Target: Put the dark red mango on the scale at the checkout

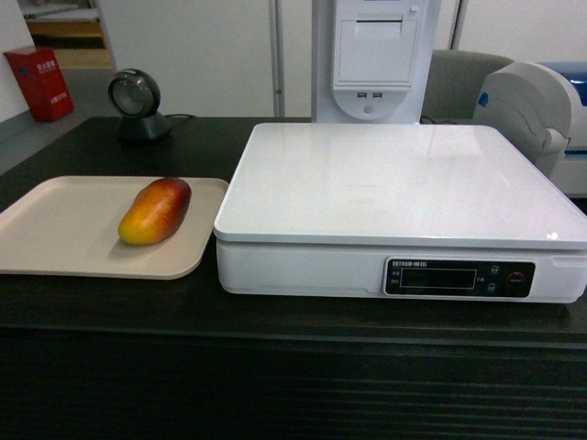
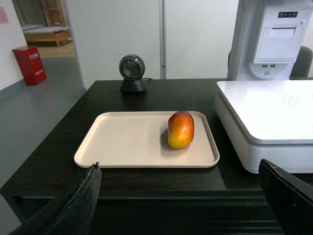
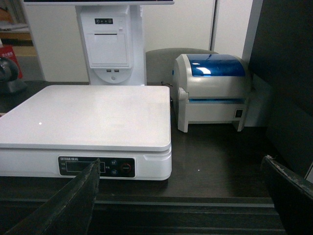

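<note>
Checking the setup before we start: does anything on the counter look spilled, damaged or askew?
Nothing stands out. The red-to-yellow oval mango lies whole on the flat beige tray, beside the bare white square scale.

head camera looks slanting down over the counter [image 1: 110, 302] front; left wrist view faces the tray [image 2: 127, 142], right wrist the scale [image 3: 88, 115], which all three share.

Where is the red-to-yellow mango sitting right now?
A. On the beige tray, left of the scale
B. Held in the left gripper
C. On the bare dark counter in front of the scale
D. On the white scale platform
A. The red-to-yellow mango lies on the beige tray beside the scale, whose white platform is bare; the left gripper is open with nothing between its fingers.
</note>
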{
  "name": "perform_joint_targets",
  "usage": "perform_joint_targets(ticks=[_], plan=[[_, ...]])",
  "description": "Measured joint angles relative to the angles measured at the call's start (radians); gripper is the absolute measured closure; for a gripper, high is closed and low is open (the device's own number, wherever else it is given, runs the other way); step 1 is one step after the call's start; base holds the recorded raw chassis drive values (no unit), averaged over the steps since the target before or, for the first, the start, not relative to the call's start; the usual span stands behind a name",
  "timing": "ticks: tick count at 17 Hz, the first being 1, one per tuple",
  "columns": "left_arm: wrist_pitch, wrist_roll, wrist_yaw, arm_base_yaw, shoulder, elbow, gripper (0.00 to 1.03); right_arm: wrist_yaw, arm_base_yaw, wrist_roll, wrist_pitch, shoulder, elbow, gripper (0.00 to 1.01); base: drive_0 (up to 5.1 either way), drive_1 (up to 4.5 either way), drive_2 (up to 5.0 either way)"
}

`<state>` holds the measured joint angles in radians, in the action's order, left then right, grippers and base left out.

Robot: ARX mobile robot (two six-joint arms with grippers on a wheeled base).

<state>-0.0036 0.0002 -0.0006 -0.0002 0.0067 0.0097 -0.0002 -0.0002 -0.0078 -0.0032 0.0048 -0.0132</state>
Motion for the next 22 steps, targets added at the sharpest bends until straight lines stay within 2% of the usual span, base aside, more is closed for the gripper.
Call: perform_joint_targets(ticks=[18, 19, 20, 21, 22], plan=[[0.0, 0.0, 0.0, 0.0, 0.0, 0.0, 0.05, 0.0, 0.0, 0.0, 0.0, 0.0, 0.0, 0.03, 0.0, 0.0, 0.0], [-0.046, -0.014, -0.05, -0.02, 0.01, 0.01, 0.05, 0.0, 0.0, 0.0, 0.0, 0.0, 0.0, 0.03, 0.0, 0.0, 0.0], [-0.115, -0.068, -0.207, -0.112, 0.071, 0.043, 0.05, 0.001, 0.0, 0.0, -0.001, 0.0, 0.0, 0.03, 0.0, 0.0, 0.0], [-0.089, -0.158, -0.47, -0.314, 0.172, 0.08, 0.05, 0.0, 0.0, 0.0, 0.0, 0.0, 0.0, 0.03, 0.0, 0.0, 0.0], [-0.031, -0.177, -0.578, -0.376, 0.203, 0.093, 0.05, 0.0, 0.0, 0.0, -0.001, 0.0, 0.0, 0.03, 0.0, 0.0, 0.0]])
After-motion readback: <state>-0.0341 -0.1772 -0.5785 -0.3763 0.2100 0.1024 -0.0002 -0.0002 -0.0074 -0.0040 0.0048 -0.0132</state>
